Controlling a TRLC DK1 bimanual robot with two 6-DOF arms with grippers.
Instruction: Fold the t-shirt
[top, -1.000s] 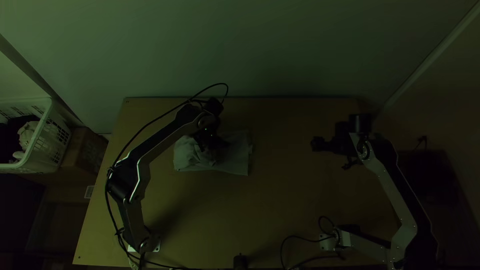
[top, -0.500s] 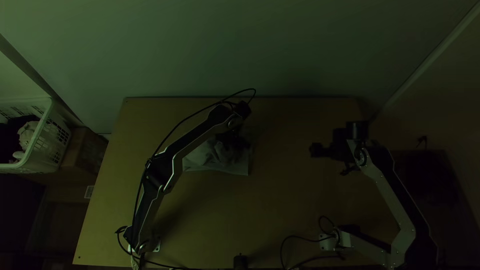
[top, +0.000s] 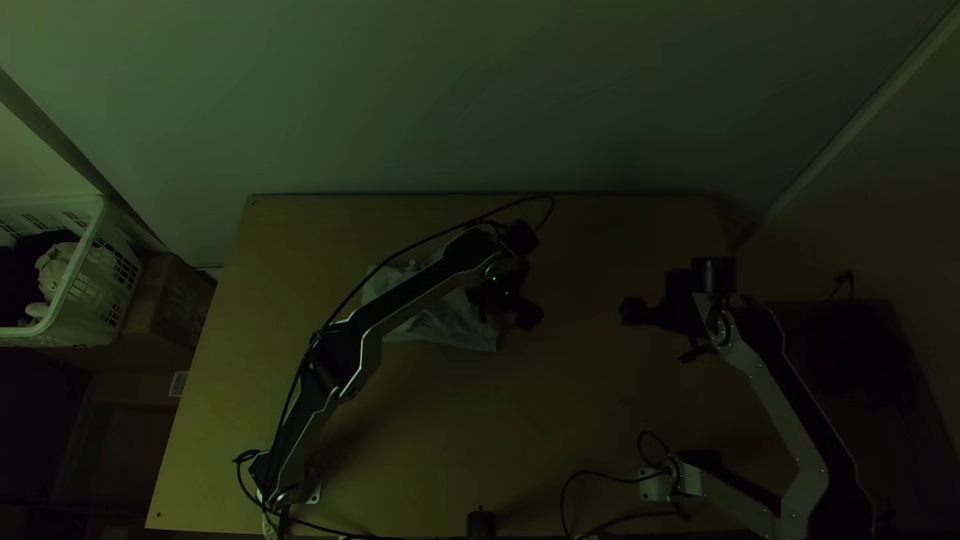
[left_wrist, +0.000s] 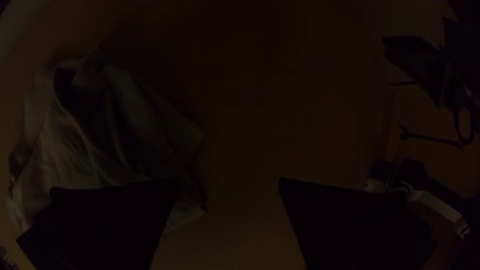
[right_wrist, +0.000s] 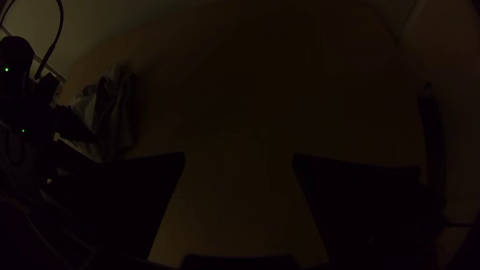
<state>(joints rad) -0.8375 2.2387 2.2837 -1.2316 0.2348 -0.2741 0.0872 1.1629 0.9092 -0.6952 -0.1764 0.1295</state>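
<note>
One rumpled t-shirt on the surface, two open tools to its right

One light grey t-shirt (top: 455, 328) is seen on the wooden surface (top: 560, 420), bunched and creased over much of its area, with a flatter stretch and a fairly straight edge on the side nearest the arms' bases. The t-shirt is partly covered from above by one of the two arms, the left one (top: 415, 300), which is stretched across it.

Two tools are counted. The left tool (top: 528, 317) is held just beside the right end of the t-shirt. Its two black fingers are set wide apart, with bare wood seen between them; in the left wrist view, part of the cloth is hidden by one finger. Whether the cloth is touched by that finger cannot be told.

The right tool (top: 632, 311) is held well apart from the t-shirt, farther to its right, and is turned towards it. Its two fingers are also spread widely, and the wood is seen between them in the right wrist view.

One black cylindrical object (top: 481, 523) is placed on the bases' side of the t-shirt, well apart from it. To the left of the t-shirt, off the surface, one white slatted basket (top: 98, 210) is seen with dark cloth (top: 20, 280) and light cloth (top: 55, 268) inside; the number of pieces cannot be told. One brown box (top: 172, 300) is set between the basket and the t-shirt, beside the basket.
</note>
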